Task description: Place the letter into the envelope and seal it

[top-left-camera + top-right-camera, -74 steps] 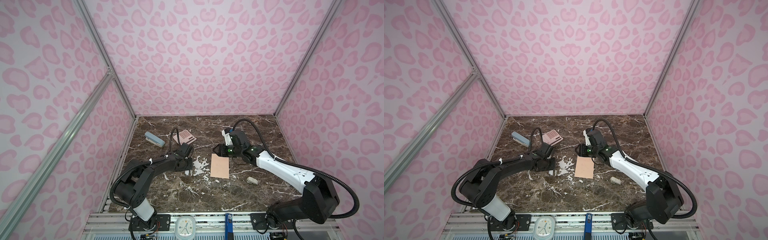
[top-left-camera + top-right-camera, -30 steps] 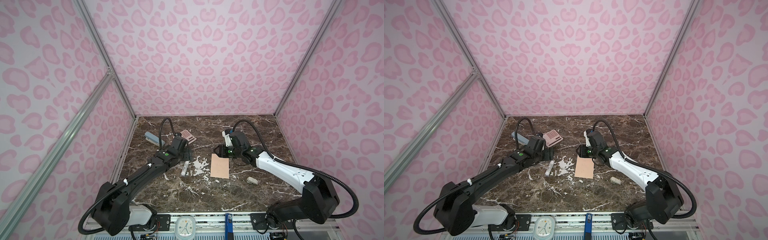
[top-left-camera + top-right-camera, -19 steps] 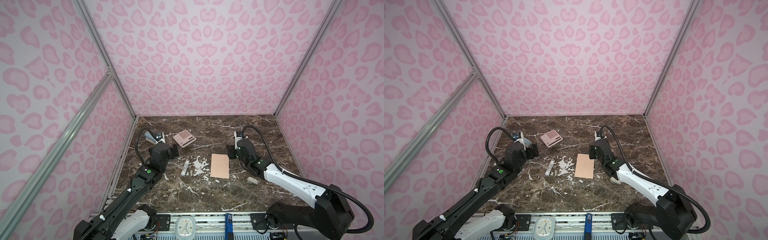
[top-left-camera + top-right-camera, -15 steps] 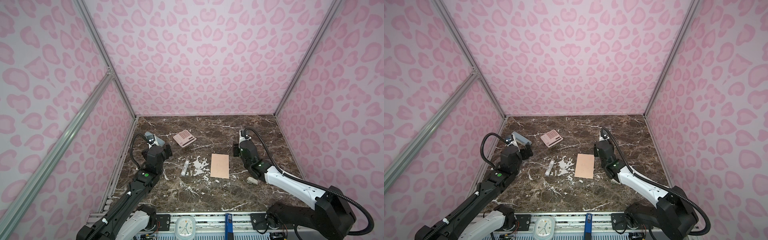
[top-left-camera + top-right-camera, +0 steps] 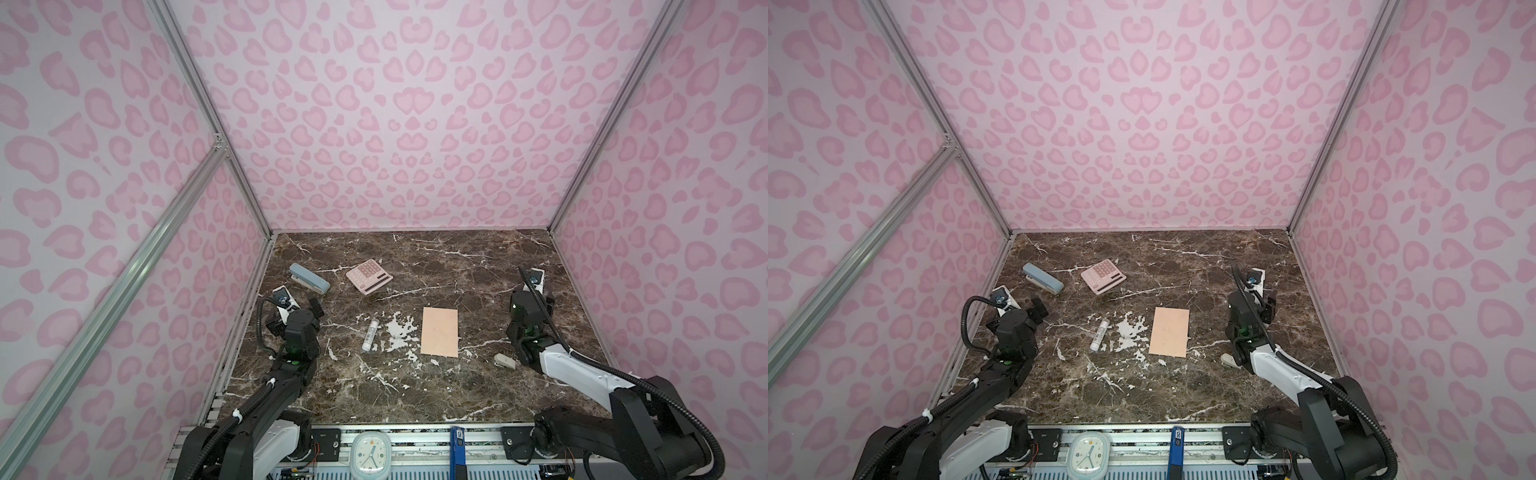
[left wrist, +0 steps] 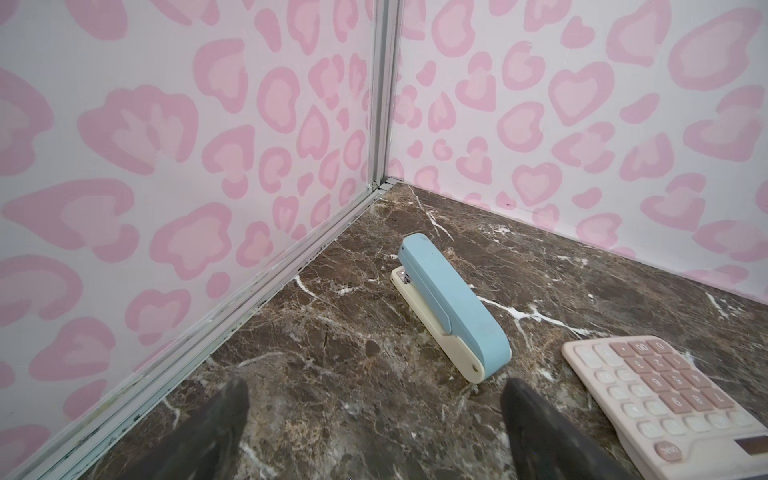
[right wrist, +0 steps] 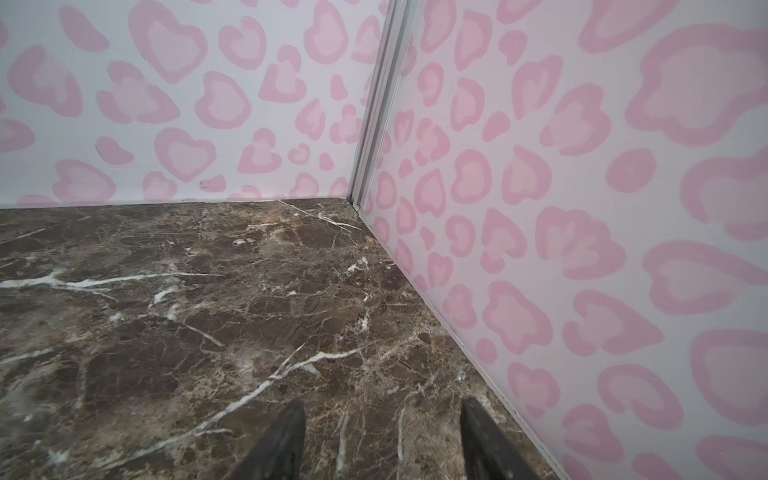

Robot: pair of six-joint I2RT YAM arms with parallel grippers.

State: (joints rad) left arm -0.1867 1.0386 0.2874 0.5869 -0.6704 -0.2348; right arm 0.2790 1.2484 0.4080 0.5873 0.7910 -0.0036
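In both top views one envelope (image 5: 439, 331) (image 5: 1169, 331) lies flat on the brown marble table (image 5: 415, 386), peach-tan, with its plain face up and no writing on it. Just left of the envelope lies one white glue stick (image 5: 370, 334). Farther back and to the left is one pink calculator (image 5: 369, 276), and beyond that one blue stapler (image 5: 309, 278). Right of the envelope, off its front corner, sits one small beige thing (image 5: 504, 360), too small to name. There are two arms. The left gripper (image 5: 296, 316) stands well left of the envelope and the right gripper (image 5: 530, 305) well right of it, neither touching it. In front of the envelope, on the rail, are one white clock (image 5: 370, 457) and one blue upright tag (image 5: 457, 446); their markings are too small to read.

The left wrist view shows the one stapler (image 6: 451, 307), blue over a cream base, and the one calculator (image 6: 665, 403), with digits on its pink and white keys, "00" among them. The left gripper's two fingers (image 6: 224, 419) are spread wide, with only table between them.

In the right wrist view, the right gripper (image 7: 383, 403) shows two dark fingers (image 7: 286, 436), parted and holding nothing, over bare marble by the heart-patterned walls (image 7: 582, 208).
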